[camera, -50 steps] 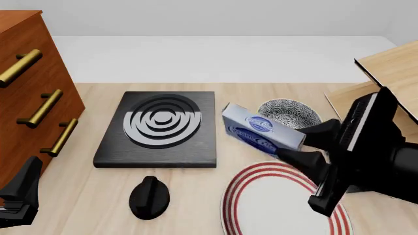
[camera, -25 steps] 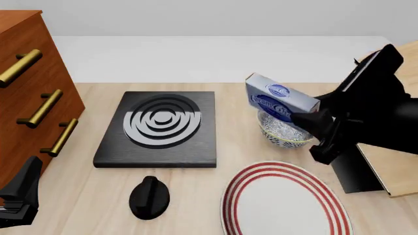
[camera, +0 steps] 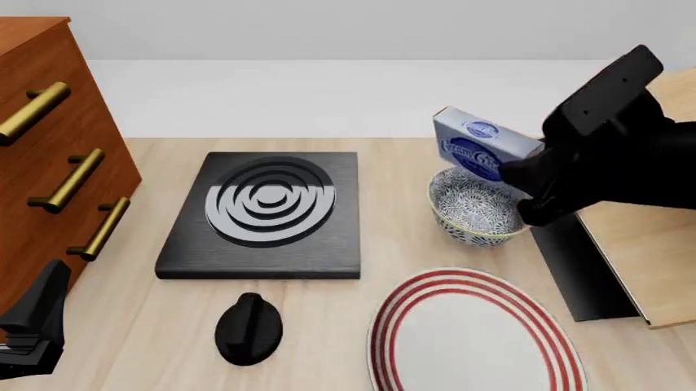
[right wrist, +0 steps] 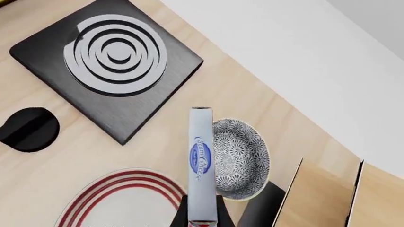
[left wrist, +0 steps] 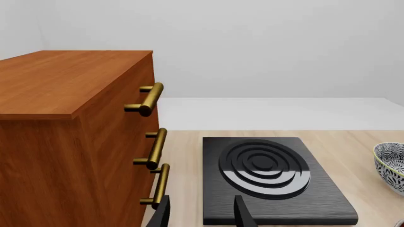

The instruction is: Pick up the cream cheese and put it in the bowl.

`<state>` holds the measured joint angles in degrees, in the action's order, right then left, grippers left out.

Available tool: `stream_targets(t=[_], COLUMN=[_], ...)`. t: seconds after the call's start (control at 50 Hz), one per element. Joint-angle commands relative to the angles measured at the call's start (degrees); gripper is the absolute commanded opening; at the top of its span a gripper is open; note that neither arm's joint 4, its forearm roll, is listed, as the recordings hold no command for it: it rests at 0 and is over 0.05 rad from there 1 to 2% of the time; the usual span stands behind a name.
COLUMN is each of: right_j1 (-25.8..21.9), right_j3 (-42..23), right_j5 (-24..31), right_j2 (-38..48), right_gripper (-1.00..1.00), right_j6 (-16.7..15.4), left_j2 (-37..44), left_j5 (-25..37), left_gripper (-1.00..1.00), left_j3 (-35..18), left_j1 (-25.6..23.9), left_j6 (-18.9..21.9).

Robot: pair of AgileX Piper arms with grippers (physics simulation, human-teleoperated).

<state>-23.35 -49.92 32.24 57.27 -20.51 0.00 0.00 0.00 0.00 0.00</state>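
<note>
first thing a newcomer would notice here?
The cream cheese, clamped in the right gripper and held in the air over the far edge of the speckled bowl. Next, the black burner plate with pale rings at table centre, and the red-ringed plate at the near edge.

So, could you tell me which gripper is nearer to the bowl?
Right. The right gripper holds the cream cheese above the bowl; the left gripper sits far off by the drawers.
</note>
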Motion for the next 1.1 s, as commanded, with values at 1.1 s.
stream_targets(t=[1.1], right_j1=[13.35], right_j3=[4.32], right_j5=[-11.72], right_j2=[18.27], right_gripper=[-1.0], right_j6=[-3.2], left_j2=[0.0], left_j5=[0.0], left_gripper=[1.0], left_j3=[0.0], left_j1=[0.0], left_j6=[0.0])
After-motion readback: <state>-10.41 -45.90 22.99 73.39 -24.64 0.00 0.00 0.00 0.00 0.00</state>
